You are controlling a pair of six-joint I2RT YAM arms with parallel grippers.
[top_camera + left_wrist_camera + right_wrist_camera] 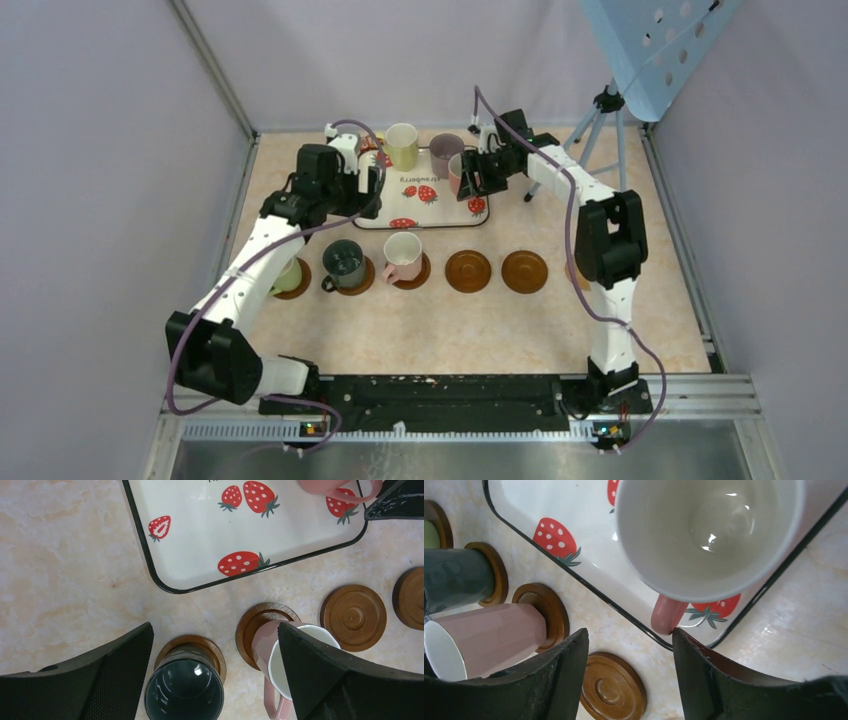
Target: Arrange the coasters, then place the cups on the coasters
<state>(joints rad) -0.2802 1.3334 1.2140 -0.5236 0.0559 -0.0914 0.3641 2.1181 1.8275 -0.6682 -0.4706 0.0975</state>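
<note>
Three cups (345, 262) on coasters (525, 271) in the row and three more on the strawberry tray (589, 525), with the pink cup (704, 530) at the tray's near corner, its handle (667, 615) pointing at the rim. Half wide for the right gripper (629, 640), one finger each side of that handle and not pinching it yet, and spread wide with nothing inside for the left gripper (215, 630), up near the dark cup (184, 690). Probably hard, smooth, a bit slippery and easy to chip, so better to squeeze the handle firmly, lift straight up and set down softly on a bare coaster (468, 271)
</note>
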